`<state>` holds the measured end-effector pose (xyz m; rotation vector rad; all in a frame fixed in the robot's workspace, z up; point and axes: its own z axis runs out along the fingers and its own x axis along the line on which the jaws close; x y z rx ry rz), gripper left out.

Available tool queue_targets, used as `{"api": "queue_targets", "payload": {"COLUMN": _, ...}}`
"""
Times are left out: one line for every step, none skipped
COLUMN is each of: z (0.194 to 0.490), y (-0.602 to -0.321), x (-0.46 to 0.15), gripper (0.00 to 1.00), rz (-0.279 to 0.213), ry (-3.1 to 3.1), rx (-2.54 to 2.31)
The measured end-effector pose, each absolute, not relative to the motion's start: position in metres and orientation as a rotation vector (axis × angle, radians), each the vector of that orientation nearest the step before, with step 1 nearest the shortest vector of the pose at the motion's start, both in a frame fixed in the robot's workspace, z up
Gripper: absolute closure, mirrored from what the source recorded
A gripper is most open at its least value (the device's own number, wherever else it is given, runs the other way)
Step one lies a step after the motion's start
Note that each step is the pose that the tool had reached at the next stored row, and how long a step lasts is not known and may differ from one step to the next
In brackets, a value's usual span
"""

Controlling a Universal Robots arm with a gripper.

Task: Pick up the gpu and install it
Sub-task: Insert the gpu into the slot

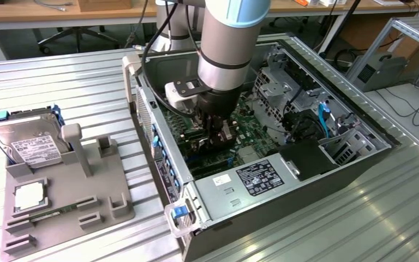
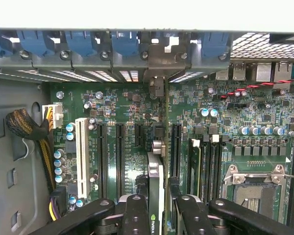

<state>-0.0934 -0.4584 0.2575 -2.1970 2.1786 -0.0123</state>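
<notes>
In the wrist view the gpu [image 2: 157, 188] shows edge-on as a thin dark card with a green logo. It stands upright over the green motherboard [image 2: 122, 107], in line with a long black slot [image 2: 176, 147]. Its pale metal bracket [image 2: 162, 58] reaches the row of blue rear slot clips. My gripper [image 2: 159, 213] is shut on the card, with one black finger [image 2: 136, 215] on each side. In the exterior view my gripper [image 1: 219, 136] is lowered inside the open computer case [image 1: 355, 158], holding the gpu [image 1: 228, 132] low over the board.
A grey fixture plate [image 1: 107, 191] at the exterior view's left holds a silver hard drive [image 1: 28, 139], a square chip [image 1: 31, 196] and a green memory stick [image 1: 49, 214]. Inside the case are a power supply [image 1: 268, 174], drive cages [image 1: 275, 82], a cable bundle [image 2: 29, 129] and a CPU socket [image 2: 255, 181].
</notes>
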Motion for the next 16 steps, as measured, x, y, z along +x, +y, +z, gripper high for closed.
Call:
{"api": "queue_targets", "payload": {"z": 0.2575, "y": -0.4584, "x": -0.0934, "gripper": 0.73, "rz": -0.012, "ry": 2.179, "rx": -2.197}}
{"api": "queue_targets", "payload": {"z": 0.2575, "y": -0.4584, "x": -0.0934, "gripper": 0.73, "rz": -0.012, "ry": 2.179, "rx": -2.197}}
{"api": "queue_targets", "payload": {"z": 0.2575, "y": -0.4584, "x": -0.0934, "gripper": 0.73, "rz": -0.012, "ry": 2.179, "rx": -2.197}}
{"api": "queue_targets", "payload": {"z": 0.2575, "y": -0.4584, "x": -0.0934, "gripper": 0.73, "rz": -0.012, "ry": 2.179, "rx": -2.197}}
{"api": "queue_targets", "payload": {"z": 0.2575, "y": -0.4584, "x": -0.0934, "gripper": 0.73, "rz": -0.012, "ry": 2.179, "rx": -2.197}}
{"api": "queue_targets", "payload": {"z": 0.2575, "y": -0.4584, "x": -0.0934, "gripper": 0.73, "rz": -0.012, "ry": 2.178, "rx": -2.197}}
{"api": "queue_targets", "payload": {"z": 0.2566, "y": -0.4581, "x": -0.0936, "gripper": 0.73, "rz": -0.010, "ry": 2.177, "rx": -2.195}}
{"api": "queue_targets", "payload": {"z": 0.2570, "y": -0.4582, "x": -0.0936, "gripper": 0.67, "rz": -0.012, "ry": 2.178, "rx": -2.196}}
{"api": "queue_targets", "payload": {"z": 0.2571, "y": -0.4583, "x": -0.0935, "gripper": 0.67, "rz": -0.012, "ry": 2.178, "rx": -2.196}}
{"api": "queue_targets", "payload": {"z": 0.2575, "y": -0.4584, "x": -0.0934, "gripper": 0.60, "rz": -0.012, "ry": 2.178, "rx": -2.197}}
{"api": "queue_targets", "payload": {"z": 0.2575, "y": -0.4584, "x": -0.0934, "gripper": 0.60, "rz": -0.012, "ry": 2.178, "rx": -2.197}}
{"api": "queue_targets", "payload": {"z": 0.2575, "y": -0.4584, "x": -0.0934, "gripper": 0.54, "rz": -0.012, "ry": 2.178, "rx": -2.197}}
{"api": "queue_targets", "payload": {"z": 0.2575, "y": -0.4584, "x": -0.0934, "gripper": 0.54, "rz": -0.012, "ry": 2.179, "rx": -2.197}}
{"api": "queue_targets", "payload": {"z": 0.2575, "y": -0.4584, "x": -0.0934, "gripper": 0.54, "rz": -0.012, "ry": 2.178, "rx": -2.197}}
{"api": "queue_targets", "payload": {"z": 0.2575, "y": -0.4584, "x": -0.0934, "gripper": 0.54, "rz": -0.012, "ry": 2.178, "rx": -2.197}}
{"api": "queue_targets", "payload": {"z": 0.2577, "y": -0.4584, "x": -0.0934, "gripper": 0.54, "rz": -0.012, "ry": 2.179, "rx": -2.197}}
